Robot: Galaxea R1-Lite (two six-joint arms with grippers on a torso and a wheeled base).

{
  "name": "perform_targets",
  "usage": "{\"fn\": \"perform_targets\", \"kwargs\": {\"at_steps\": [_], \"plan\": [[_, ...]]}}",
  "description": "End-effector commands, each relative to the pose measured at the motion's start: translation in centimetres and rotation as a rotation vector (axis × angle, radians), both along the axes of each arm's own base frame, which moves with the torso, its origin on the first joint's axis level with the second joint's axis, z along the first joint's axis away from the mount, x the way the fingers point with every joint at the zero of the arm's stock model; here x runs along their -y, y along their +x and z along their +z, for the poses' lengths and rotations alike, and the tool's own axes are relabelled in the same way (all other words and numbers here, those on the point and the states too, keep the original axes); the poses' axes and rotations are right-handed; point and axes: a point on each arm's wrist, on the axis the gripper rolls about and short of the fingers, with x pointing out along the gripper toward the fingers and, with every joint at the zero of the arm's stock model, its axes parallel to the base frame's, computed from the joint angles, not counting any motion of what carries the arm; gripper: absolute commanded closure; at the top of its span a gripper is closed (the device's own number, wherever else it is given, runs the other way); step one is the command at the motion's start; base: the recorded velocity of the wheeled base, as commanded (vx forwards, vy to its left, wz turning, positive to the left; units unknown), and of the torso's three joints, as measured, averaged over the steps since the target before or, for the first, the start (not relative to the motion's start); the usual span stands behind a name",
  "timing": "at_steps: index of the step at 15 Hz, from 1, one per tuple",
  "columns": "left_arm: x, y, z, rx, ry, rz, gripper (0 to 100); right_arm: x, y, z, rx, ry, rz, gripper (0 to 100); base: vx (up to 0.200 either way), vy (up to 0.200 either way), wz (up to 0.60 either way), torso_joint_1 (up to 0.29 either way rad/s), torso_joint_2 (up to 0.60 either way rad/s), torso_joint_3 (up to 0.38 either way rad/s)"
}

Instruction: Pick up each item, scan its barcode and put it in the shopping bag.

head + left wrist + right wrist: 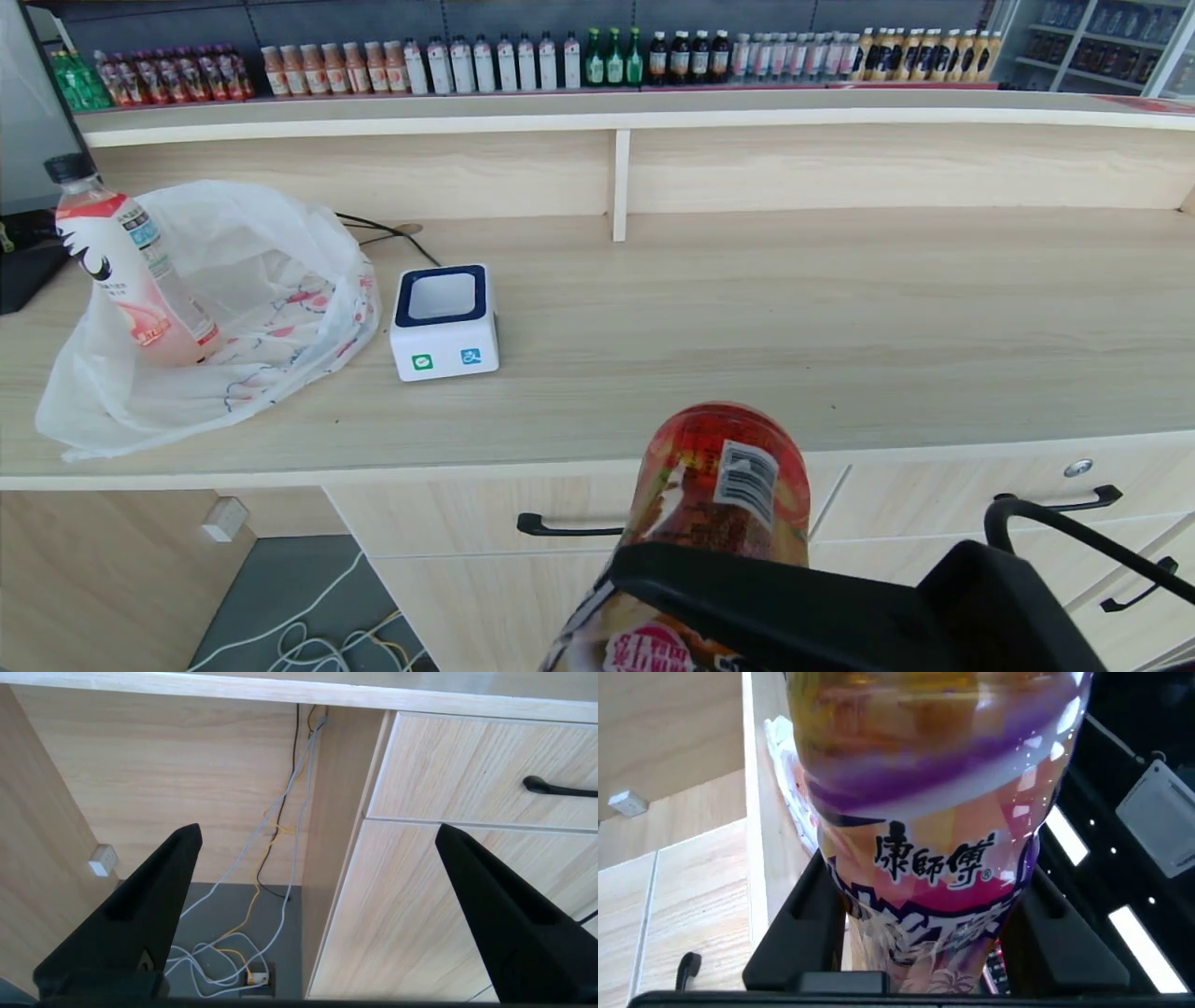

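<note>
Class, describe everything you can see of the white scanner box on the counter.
The scanner is a white, plastic-looking cube, a dark blue frame around a pale top window, and green and blue icons in front. It sits flat on the wooden counter, beside the shopping bag; a black cable runs behind.

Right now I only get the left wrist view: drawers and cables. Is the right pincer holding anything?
Observer: Yes. The right pincer is shut on a red-labelled bottle, held in front of the counter.
Operator: Barcode visible?
Observer: The barcode faces up at the head camera, not at the scanner.
Operator: Where's the scanner?
Observer: On the counter, to the robot's left of the red-labelled bottle, beside the shopping bag.
Operator: Bag empty?
Observer: No, a pink bottle stands in it.
</note>
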Motion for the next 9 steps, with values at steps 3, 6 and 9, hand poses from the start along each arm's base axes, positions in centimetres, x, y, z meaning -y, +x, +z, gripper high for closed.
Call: {"fn": "perform_targets", "kwargs": {"at_steps": [3, 6, 9], "plan": [[0.0, 0.0, 0.01, 0.001, 0.0, 0.001, 0, -0.28, 0.14, 0.41, 0.051, -0.017, -0.009, 100, 0.0, 0.0, 0.0, 0.0, 0.0, 0.0], [0.0, 0.0, 0.01, 0.001, 0.0, 0.001, 0, -0.02, 0.67, 0.47, 0.081, -0.025, -0.05, 100, 0.0, 0.0, 0.0, 0.0, 0.0, 0.0], [0.0, 0.0, 0.01, 0.001, 0.0, 0.001, 0, 0.07, 0.83, 0.56, 0.124, -0.034, -0.073, 100, 0.0, 0.0, 0.0, 0.0, 0.0, 0.0]]}}
